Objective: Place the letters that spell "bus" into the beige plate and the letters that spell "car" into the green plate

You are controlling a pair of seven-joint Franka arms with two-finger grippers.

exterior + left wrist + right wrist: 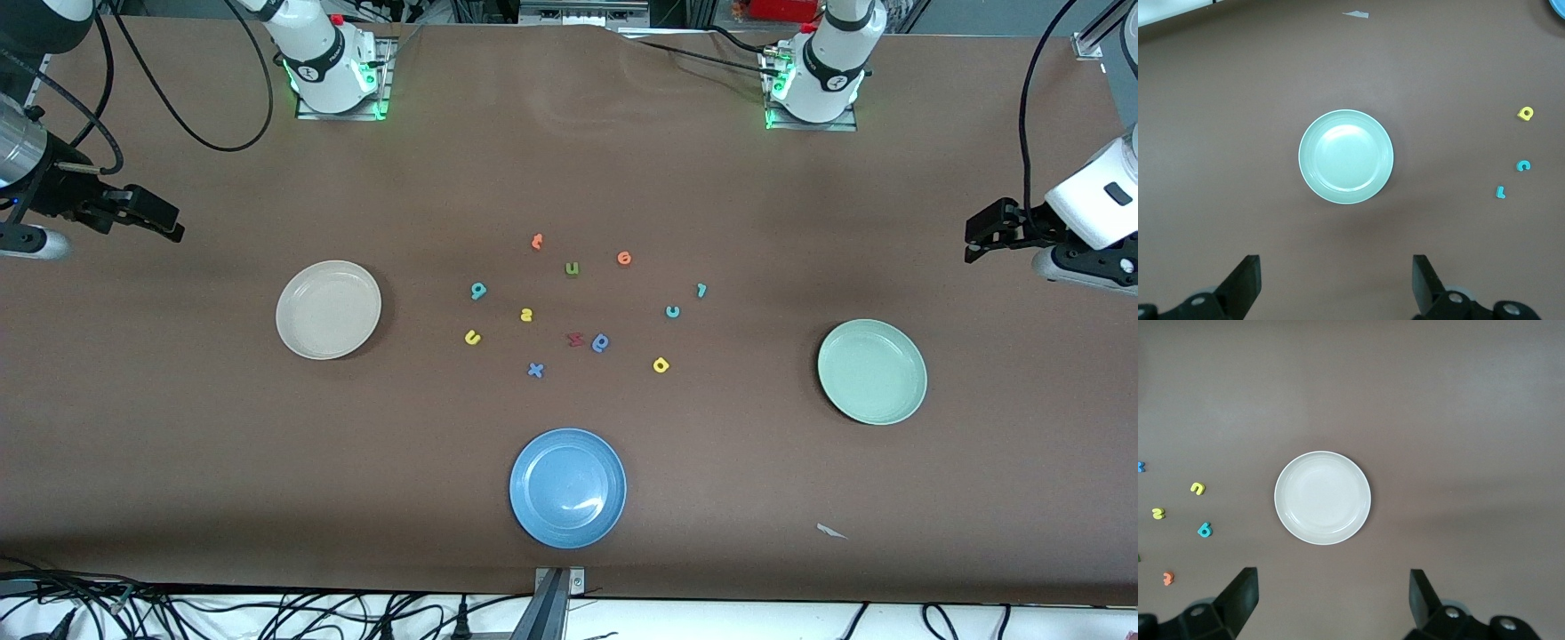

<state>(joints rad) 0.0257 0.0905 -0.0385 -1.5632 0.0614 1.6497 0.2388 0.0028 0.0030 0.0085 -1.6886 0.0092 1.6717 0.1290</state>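
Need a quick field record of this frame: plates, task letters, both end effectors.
beige plate: empty, toward the right arm's end
green plate: empty, toward the left arm's end
blue plate: empty, nearest the front camera
bus letters: teal b, yellow s, yellow u, all on the table
car letters: teal c, teal r, yellow a, all on the table
left end effector: open, above the table beside the green plate, waiting
right end effector: open, above the table beside the beige plate, waiting

Beige plate (pixel 328 309), mint-green plate (pixel 872 372), blue plate (pixel 568 488)
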